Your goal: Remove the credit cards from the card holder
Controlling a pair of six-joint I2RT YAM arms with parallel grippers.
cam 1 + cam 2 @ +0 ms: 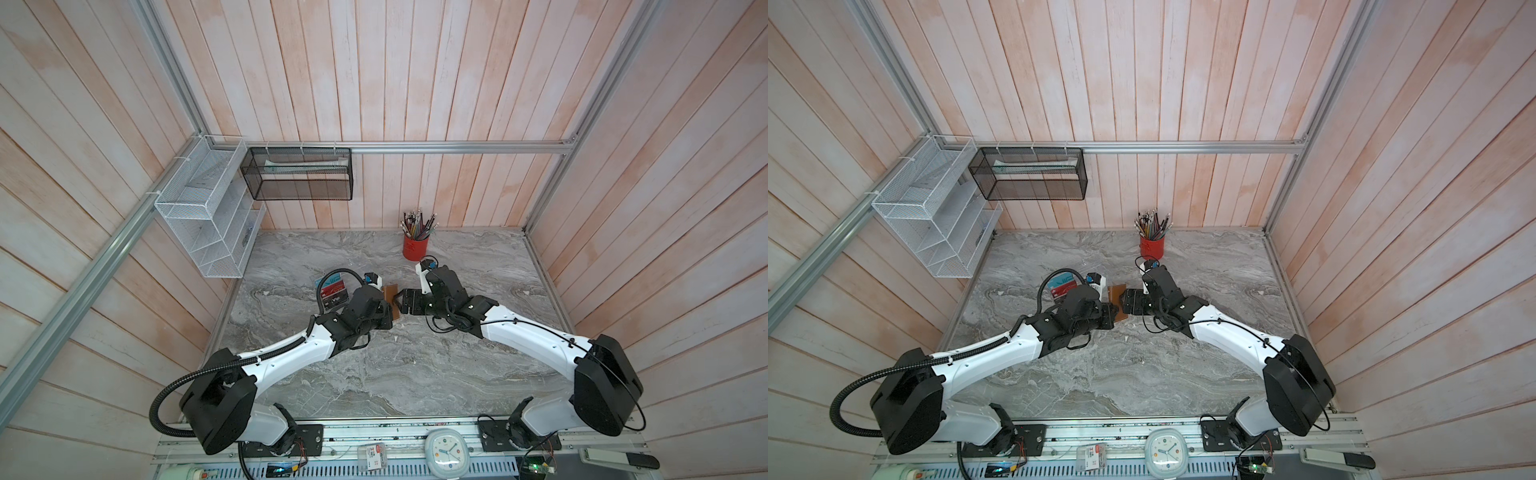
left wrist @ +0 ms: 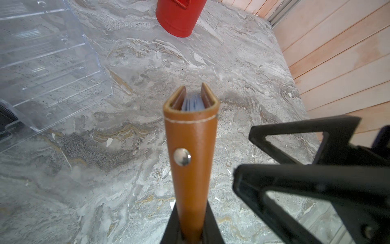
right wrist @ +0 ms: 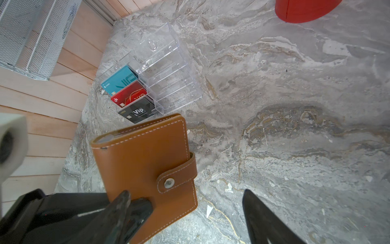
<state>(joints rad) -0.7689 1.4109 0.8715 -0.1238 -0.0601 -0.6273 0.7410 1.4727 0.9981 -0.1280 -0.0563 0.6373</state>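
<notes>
Near the middle of the table (image 1: 374,374), the holder (image 3: 147,160) is held on edge. The left gripper (image 2: 191,226) pinches its lower end, with its fingers (image 2: 211,228) clenched on the two leather faces. The strap (image 3: 179,169) wraps round the free edge and its snap (image 3: 169,183) is fastened. At the upper end, pale sleeves (image 2: 192,103) show between the covers, but no card can be told apart among them. The holder is clear of the marble.

The right gripper (image 1: 400,304) sits just beside the holder, facing its snap side, with its jaws released and spread wide. In the right wrist view one finger (image 3: 120,207) crosses the holder's lower corner, though contact cannot be told. The other finger lies well apart over bare marble.

Near the holder, on the left arm's side, lies a clear rack (image 3: 168,69) with a teal card (image 3: 120,81), a red card (image 3: 128,96) and a black card (image 3: 137,112) in it. A red cup (image 1: 415,245) of pencils stands toward the back wall. A white basket (image 1: 199,216) and a black basket (image 1: 299,174) hang on the walls. A clock (image 1: 445,451) lies on the front rail.
</notes>
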